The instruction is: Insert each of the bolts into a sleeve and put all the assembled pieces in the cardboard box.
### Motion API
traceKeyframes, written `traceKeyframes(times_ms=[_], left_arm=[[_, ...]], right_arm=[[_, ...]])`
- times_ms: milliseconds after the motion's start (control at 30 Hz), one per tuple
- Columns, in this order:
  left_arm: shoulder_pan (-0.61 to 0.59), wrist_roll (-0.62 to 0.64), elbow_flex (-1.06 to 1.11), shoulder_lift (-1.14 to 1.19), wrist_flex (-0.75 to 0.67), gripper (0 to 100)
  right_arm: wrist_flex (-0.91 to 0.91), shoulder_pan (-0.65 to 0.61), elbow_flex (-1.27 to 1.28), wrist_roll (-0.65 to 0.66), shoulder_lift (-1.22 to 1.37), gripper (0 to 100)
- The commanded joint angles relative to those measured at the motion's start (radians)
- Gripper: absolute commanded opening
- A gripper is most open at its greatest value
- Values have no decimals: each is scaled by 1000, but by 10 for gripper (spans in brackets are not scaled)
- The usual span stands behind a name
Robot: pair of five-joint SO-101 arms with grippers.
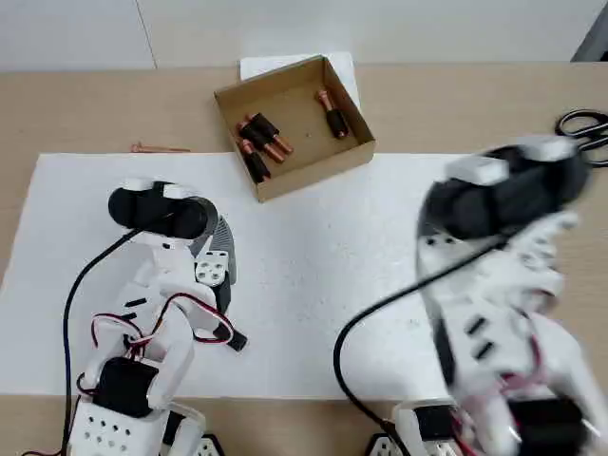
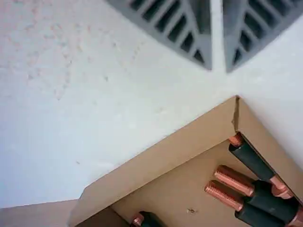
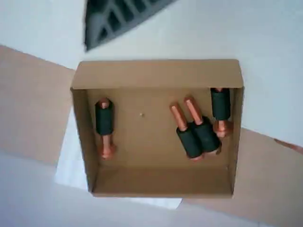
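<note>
The cardboard box point(image 1: 353, 152) stands at the back middle of the table. Several bolts in black sleeves point(image 1: 263, 135) lie inside it, one apart point(image 3: 104, 124), two side by side point(image 3: 196, 135) and one along a wall point(image 3: 221, 109). A bare copper bolt point(image 1: 160, 148) lies on the wood left of the box. My left gripper point(image 2: 218, 56) is shut and empty above the white sheet, just short of a box corner point(image 2: 234, 101). My right gripper point(image 3: 118, 19) hangs over the sheet in front of the box, off to its right.
A white foam sheet point(image 1: 332, 247) covers the middle of the table. A white paper point(image 1: 285, 65) lies under the box's far side. Scissors point(image 1: 584, 128) rest at the far right edge. The right arm's body point(image 1: 503, 199) rises high over the sheet's right part.
</note>
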Motion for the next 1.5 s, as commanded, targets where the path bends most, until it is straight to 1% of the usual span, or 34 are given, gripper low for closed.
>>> traceKeyframes(times_ms=[0, 67, 100, 200, 300, 367, 467, 533, 633, 767, 900, 1100, 1267, 1300, 1433, 1467], left_arm=[[-21, 0, -42, -11, -18, 7], [-77, 29, -64, -11, -18, 7], [-114, 44, -76, -11, -8, 7], [-230, 54, -119, -11, 98, 7], [-310, 54, -160, -11, 210, 7], [-368, 55, -185, -11, 247, 7], [-493, 61, -205, -12, 247, 7], [-589, 94, -202, -34, 247, 7], [-675, 100, -168, -87, 252, 7], [-689, 100, -90, -184, 279, 7], [-689, 100, -28, -287, 321, 7], [-689, 101, -4, -396, 344, 7], [-692, 101, -4, -413, 345, 7], [-692, 101, -4, -413, 345, 7], [-692, 101, -4, -413, 345, 7], [-690, 101, -4, -413, 345, 7]], right_arm=[[-456, -47, 535, -6, -182, 147], [-591, -87, 717, -6, -265, 145], [-627, -108, 786, -5, -298, 145], [-665, -185, 905, 31, -357, 145], [-662, -291, 914, 49, -349, 145], [-662, -351, 914, 58, -326, 145], [-661, -417, 914, 52, -262, 145], [-661, -473, 914, 55, -206, 146], [-661, -576, 914, 55, -117, 146], [-657, -705, 904, 52, 13, 147], [-593, -788, 793, 57, 147, 147], [-460, -862, 520, 49, 433, 147], [-397, -891, 394, 49, 627, 153], [-387, -891, 385, 49, 653, 169], [-375, -891, 376, 49, 711, 284], [-375, -891, 376, 49, 713, 297]])
